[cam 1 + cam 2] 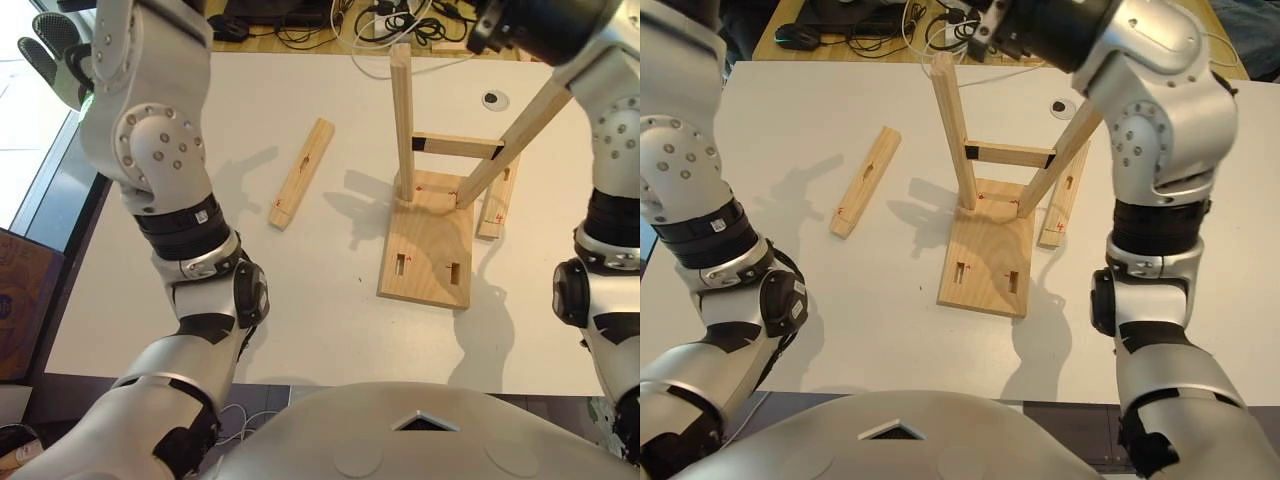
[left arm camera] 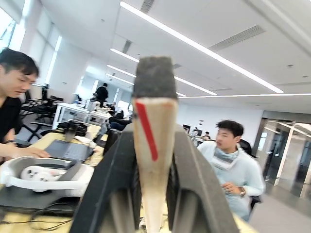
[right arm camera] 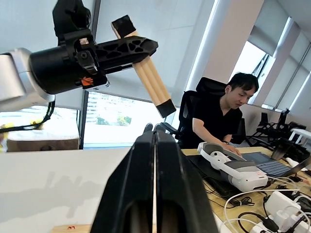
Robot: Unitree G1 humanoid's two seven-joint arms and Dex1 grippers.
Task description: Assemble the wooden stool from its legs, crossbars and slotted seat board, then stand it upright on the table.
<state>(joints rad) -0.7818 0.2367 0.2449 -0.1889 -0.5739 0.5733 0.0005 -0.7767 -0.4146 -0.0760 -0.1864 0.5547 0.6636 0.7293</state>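
Left jaws clamp a crossbar (image 2: 154, 111); right jaws, pressed together, sit upper right near the upright leg (image 1: 402, 120).

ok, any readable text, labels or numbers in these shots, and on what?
No text can be read.
Small red marks on the seat board, the loose leg and the leg beside the board: too small to read.
Red stripe on the held crossbar: a mark, not text.
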